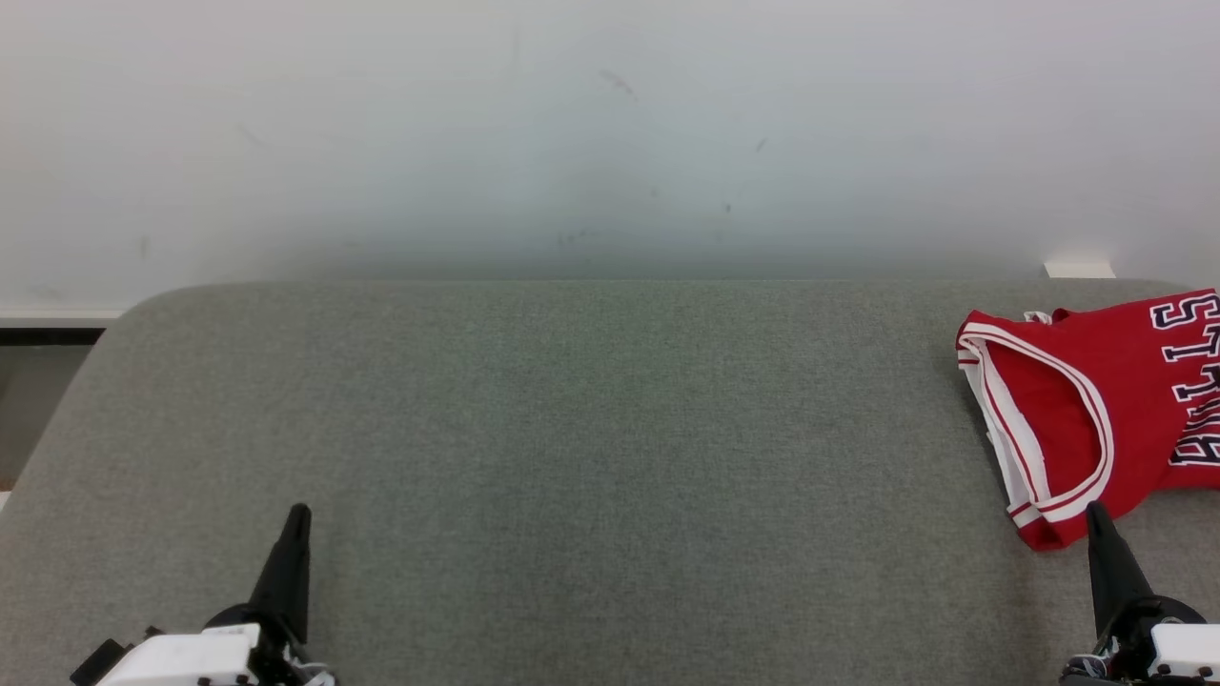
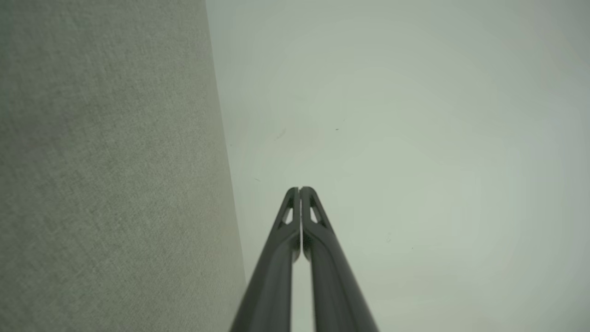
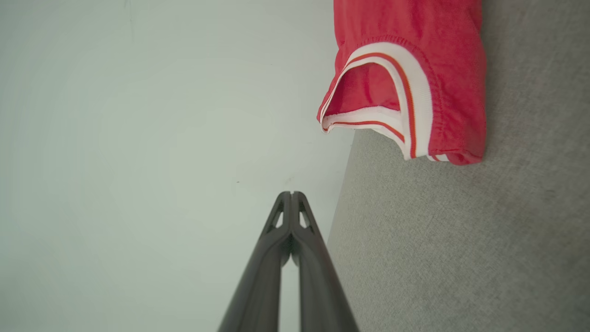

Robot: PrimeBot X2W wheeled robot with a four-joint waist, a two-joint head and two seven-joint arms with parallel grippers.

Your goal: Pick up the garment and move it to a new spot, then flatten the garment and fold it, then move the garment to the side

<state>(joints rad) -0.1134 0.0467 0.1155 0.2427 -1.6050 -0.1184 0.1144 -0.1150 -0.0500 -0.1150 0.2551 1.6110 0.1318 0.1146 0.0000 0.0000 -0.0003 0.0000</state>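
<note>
From the head view, the garment (image 1: 1096, 400) lies at the far right of the grey padded surface (image 1: 572, 429), close to its back edge. It is a red sleeveless jersey with white bands along its openings and dark letters outlined in white. The right border of the picture cuts it off, so I cannot see all of it. One wide opening with a white band faces the middle of the surface. Behind the surface stands a pale wall (image 1: 572, 124) with some small dark marks. The left gripper (image 1: 298, 514) is at the lower left, well apart from the jersey, with its dark fingers pressed together into one point. The right gripper (image 1: 1097, 511) is at the lower right, and its tip is near the closest corner of the jersey.

In the left wrist view, the left gripper (image 2: 300, 189) is closed, the two fingers meet at the tips and nothing is between them. The grey padded surface (image 2: 106, 184) is on the left of this view and the wall (image 2: 415, 138) on the right.

In the right wrist view, the right gripper (image 3: 292, 193) is also closed and holds nothing. The garment (image 3: 428, 55) is ahead of the fingers and to one side, apart from them. It rests on the grey padded surface (image 3: 461, 240), with its white-banded opening turned toward the middle of the surface.
</note>
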